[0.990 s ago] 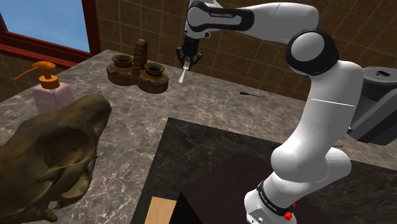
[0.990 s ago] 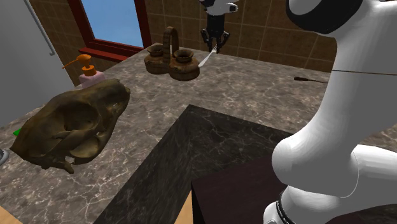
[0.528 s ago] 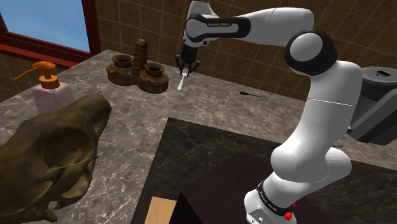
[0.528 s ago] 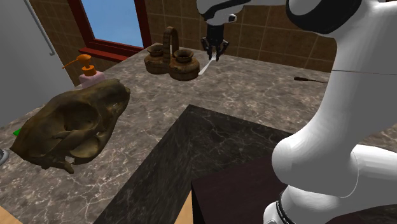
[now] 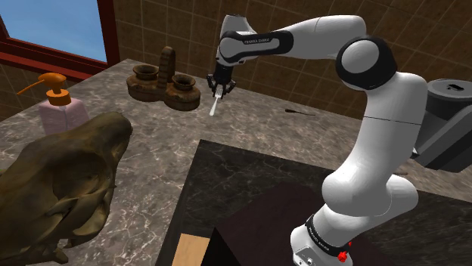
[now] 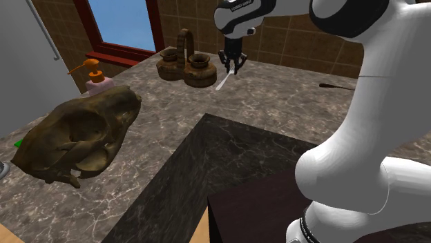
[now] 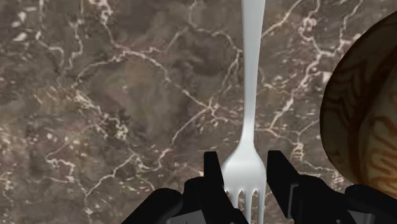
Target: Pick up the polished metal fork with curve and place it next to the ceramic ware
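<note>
Fork point(image 5: 215, 105) point(image 6: 222, 81) point(image 7: 252, 95): pale silvery-white and smooth, with a slim curved handle widening to a tined head. It is held above the counter, head up and handle slanting down toward seven o'clock in the shoulder view; whether its tip meets the stone cannot be told.

Gripper point(image 5: 218, 87) point(image 6: 233, 67) point(image 7: 245, 162): all black, with its two fingers drawn in narrowly and clasping the fork's head between them, as seen in the wrist view.

Ceramic ware point(image 5: 163, 83) point(image 6: 185, 65) point(image 7: 366, 121): brown glazed twin pots joined by an upright loop handle, with swirled banding on the rounded belly. It stands on the counter near the fork, at nine o'clock of the gripper in both exterior views.

Countertop point(image 5: 227, 128): brown marble with pale veins. A darker speckled slab point(image 5: 249, 181) adjoins it at five o'clock of the fork.

Animal skull point(image 5: 57, 185) point(image 6: 79, 134): large, mottled olive-brown, at seven o'clock, well apart from the fork.

Soap dispenser point(image 5: 60, 112) point(image 6: 97, 81): pink body with an orange pump, just beyond the skull.

Thin dark utensil point(image 5: 302, 112): lying flat at three o'clock of the fork.

Room: brown tiled wall point(image 5: 189, 30) and a red-framed window point(image 5: 53, 26) showing blue.
</note>
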Available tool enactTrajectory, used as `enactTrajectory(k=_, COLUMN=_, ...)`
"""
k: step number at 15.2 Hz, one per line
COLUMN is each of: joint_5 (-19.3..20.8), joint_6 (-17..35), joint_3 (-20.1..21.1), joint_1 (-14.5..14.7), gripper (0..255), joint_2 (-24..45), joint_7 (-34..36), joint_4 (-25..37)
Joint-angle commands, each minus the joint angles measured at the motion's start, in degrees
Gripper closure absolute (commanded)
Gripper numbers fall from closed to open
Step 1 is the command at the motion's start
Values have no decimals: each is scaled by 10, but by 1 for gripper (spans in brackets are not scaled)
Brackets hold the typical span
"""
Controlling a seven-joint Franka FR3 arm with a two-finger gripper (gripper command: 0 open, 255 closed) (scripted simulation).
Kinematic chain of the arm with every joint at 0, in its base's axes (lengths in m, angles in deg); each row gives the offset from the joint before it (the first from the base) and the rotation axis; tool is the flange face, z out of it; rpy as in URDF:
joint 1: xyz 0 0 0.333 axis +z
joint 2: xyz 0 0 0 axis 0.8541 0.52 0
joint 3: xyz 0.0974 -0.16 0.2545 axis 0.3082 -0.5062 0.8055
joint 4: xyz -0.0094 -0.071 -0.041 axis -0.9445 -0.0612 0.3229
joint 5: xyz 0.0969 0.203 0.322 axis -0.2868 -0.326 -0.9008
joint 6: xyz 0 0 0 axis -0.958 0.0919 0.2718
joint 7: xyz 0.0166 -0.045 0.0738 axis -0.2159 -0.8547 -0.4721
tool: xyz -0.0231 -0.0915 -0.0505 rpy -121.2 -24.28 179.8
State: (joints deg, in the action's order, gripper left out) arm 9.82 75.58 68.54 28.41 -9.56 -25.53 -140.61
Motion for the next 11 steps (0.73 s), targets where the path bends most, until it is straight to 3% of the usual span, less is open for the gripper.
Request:
enactTrajectory(k=1, joint_5=4, joint_6=12, joint_3=-2, joint_1=1, gripper=255, joint_2=6, joint_7=3, joint_4=-7)
enactTrajectory(k=11, joint_5=28, joint_6=72, joint_3=-16, joint_1=7, gripper=255, joint_2=37, joint_7=20, joint_4=-42)
